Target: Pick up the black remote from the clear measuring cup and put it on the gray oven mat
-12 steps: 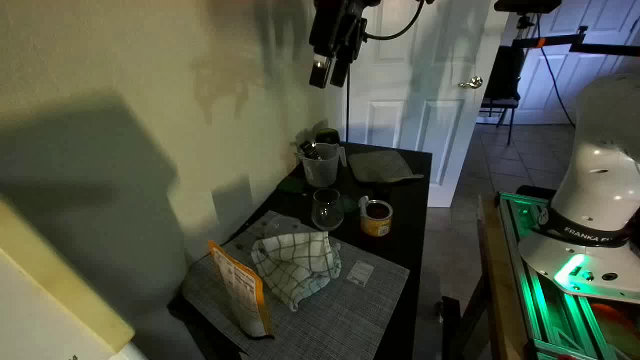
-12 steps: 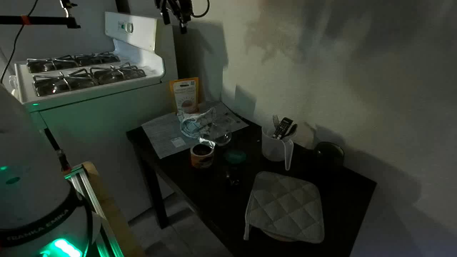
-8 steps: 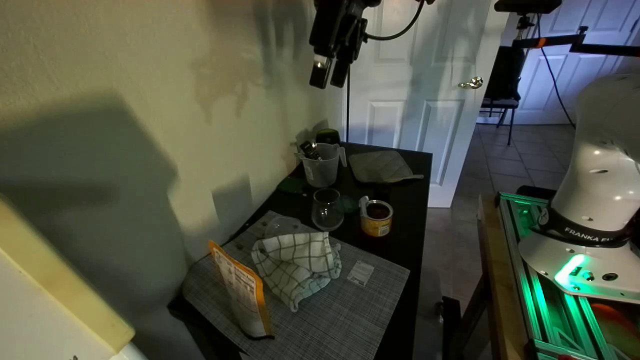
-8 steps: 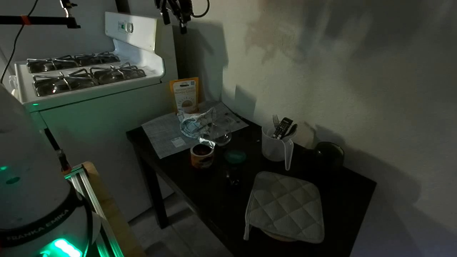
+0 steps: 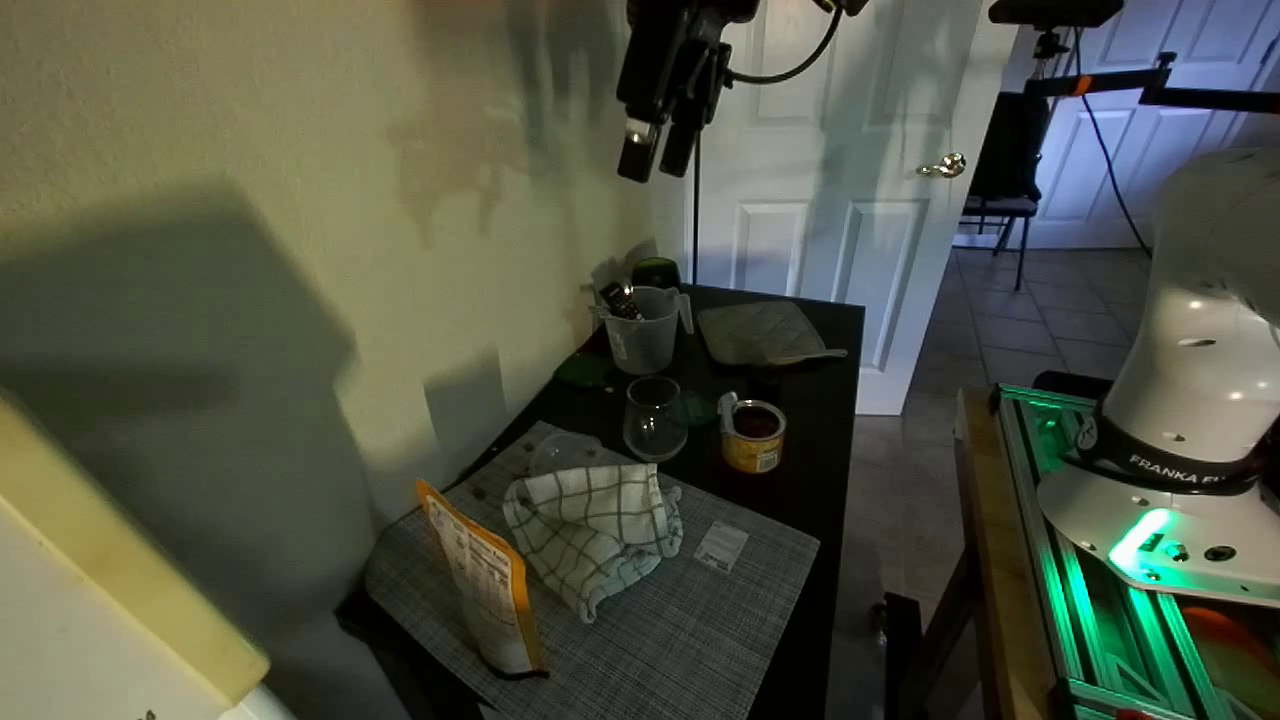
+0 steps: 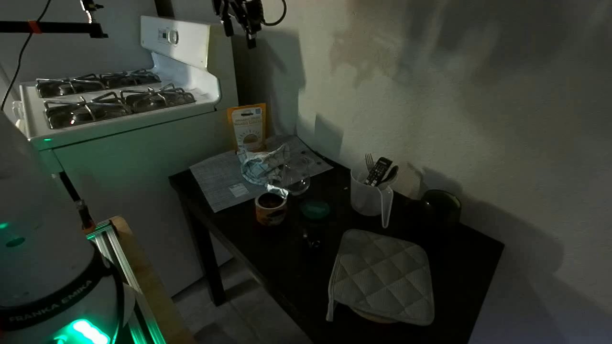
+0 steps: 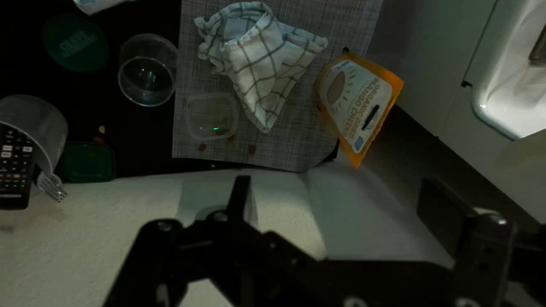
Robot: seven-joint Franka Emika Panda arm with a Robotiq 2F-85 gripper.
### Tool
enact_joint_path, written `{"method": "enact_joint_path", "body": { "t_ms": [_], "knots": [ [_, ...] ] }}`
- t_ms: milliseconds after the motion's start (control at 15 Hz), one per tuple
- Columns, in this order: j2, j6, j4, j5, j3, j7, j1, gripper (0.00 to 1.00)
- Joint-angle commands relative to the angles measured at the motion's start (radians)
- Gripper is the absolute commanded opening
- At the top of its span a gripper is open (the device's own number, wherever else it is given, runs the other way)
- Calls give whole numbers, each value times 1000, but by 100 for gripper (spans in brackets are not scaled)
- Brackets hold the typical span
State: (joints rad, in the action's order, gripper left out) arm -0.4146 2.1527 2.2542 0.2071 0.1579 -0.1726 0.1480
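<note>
The black remote [image 6: 379, 171] leans inside the clear measuring cup [image 6: 366, 198], its upper part above the rim beside a fork and a dark-handled utensil. In the wrist view the remote [image 7: 15, 166] and the cup [image 7: 40, 119] show at the left edge, partly cut off. The gray oven mat [image 6: 387, 277] is a quilted square on the dark table near the cup; it also shows in an exterior view [image 5: 760, 333] but not in the wrist view. My gripper [image 7: 337, 192] is open and empty. It hangs high above the table in both exterior views [image 5: 658, 160] [image 6: 240, 37].
A stemless glass [image 5: 655, 425] and an opened can [image 5: 753, 440] stand near the cup. A checked cloth [image 5: 600, 530] and an orange pouch [image 5: 490, 590] are on the gridded placemat [image 5: 700, 620]. A dark round object [image 6: 440, 208] sits behind the mat. The wall borders the table.
My gripper has shifted slightly, a little right and down in an exterior view. It stays open. The remote, cup and mat have not moved.
</note>
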Motion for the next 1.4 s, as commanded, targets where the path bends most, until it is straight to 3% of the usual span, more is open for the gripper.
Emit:
{"method": "enact_joint_path", "body": {
  "t_ms": [0, 400, 533, 600, 933, 1333],
  "knots": [
    [67, 83, 29, -58, -32, 60, -44, 100],
    [271, 254, 55, -225, -96, 53, -149, 100],
    [345, 259, 46, -252, -122, 27, -175, 100],
    [286, 241, 55, -218, -118, 64, -152, 100],
    [306, 250, 45, -220, -124, 71, -150, 100],
    [422, 524, 59, -342, -188, 16, -224, 100]
  ]
}}
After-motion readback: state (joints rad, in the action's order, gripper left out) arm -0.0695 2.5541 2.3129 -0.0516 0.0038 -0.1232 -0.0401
